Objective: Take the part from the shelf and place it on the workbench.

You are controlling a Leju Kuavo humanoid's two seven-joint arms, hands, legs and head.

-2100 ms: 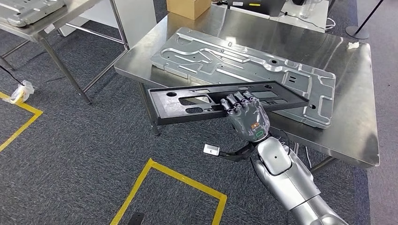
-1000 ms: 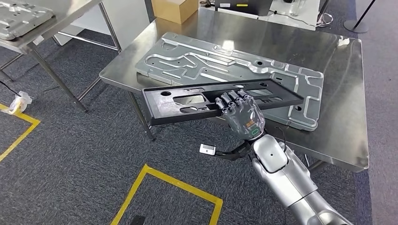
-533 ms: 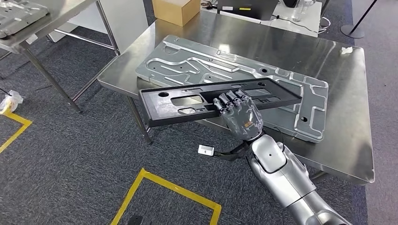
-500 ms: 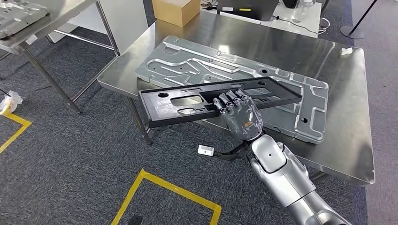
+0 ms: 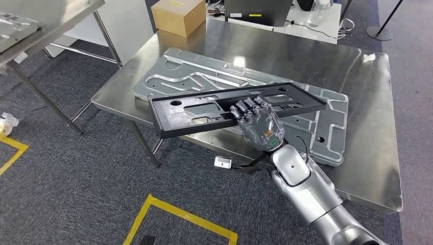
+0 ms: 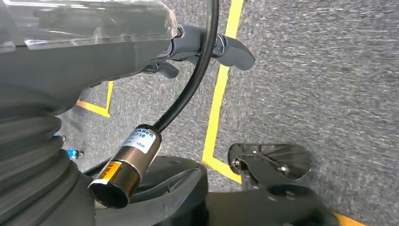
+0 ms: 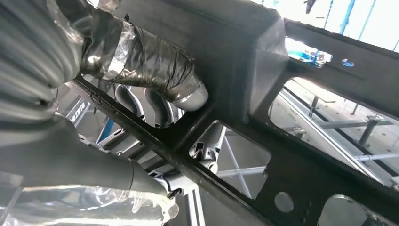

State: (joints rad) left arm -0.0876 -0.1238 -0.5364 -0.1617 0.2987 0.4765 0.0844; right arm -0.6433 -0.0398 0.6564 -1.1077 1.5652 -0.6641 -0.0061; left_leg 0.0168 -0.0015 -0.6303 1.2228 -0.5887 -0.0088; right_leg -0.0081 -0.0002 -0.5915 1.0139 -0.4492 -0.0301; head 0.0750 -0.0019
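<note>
**A:** Head view had the right hand [image 5: 258, 121] gripping the long black part [image 5: 204, 110] near the middle of its near edge, fingers curled over the top, held just above the workbench [image 5: 367, 168] and its grey metal plate [image 5: 168, 76].

**B:** Looked stiff and lightish to me, but long, so a mid-span hold made sense. Left hand [image 6: 202, 49]?

**A:** Hung over the carpet, couldn't tell if it was spread or curled.

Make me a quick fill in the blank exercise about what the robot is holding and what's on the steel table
1. The right hand grips a long ____ part.
2. That part hangs partly over a large silver plate lying on the ____ workbench.
3. At the workbench's far corner sits a brown ____ box.

Missing words: black; steel; cardboard
</note>
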